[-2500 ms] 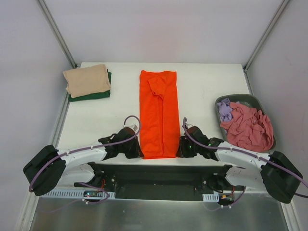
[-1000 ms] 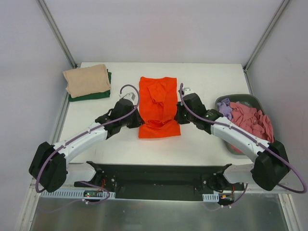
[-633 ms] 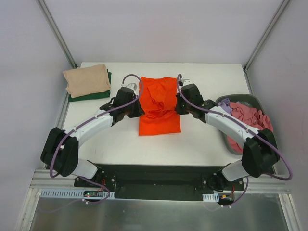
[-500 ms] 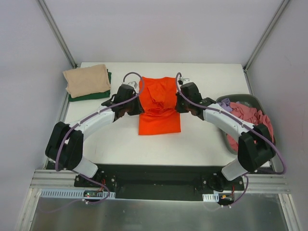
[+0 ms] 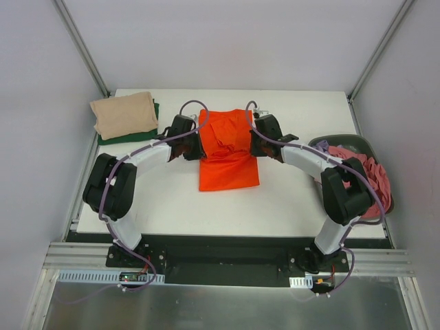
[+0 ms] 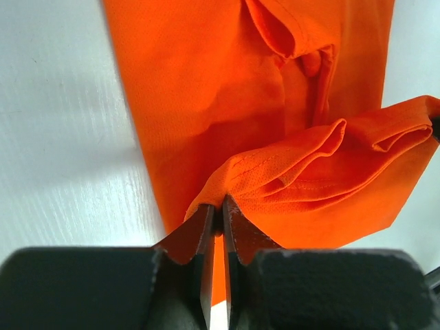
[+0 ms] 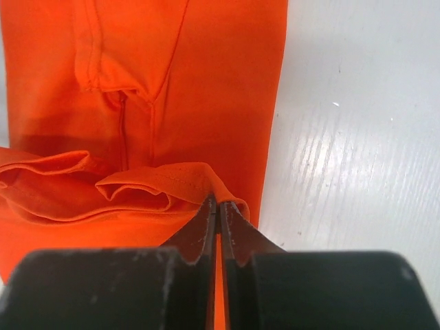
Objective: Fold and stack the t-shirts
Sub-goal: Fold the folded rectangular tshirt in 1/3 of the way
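Observation:
The bright orange t-shirt [image 5: 227, 148] lies in the middle of the table, its near end doubled back over its far half. My left gripper [image 5: 197, 146] is shut on the left corner of the lifted hem [image 6: 227, 189]. My right gripper [image 5: 253, 144] is shut on the right corner [image 7: 213, 182]. Both hold the hem a little above the shirt's far half. A folded beige t-shirt [image 5: 124, 114] lies on a folded dark green one [image 5: 130, 137] at the back left. A dusty pink t-shirt [image 5: 357, 175] sits crumpled in the basket; the lilac one shows at the basket's back left, beyond my right arm.
The dark grey oval basket [image 5: 326, 142] stands at the right edge of the table, partly behind my right arm. White walls with metal rails enclose the table on three sides. The black arm mount runs along the near edge.
Both grippers carried the orange shirt's near hem from the table's front edge toward the back, folding the shirt over itself. The arms now stretch further forward.

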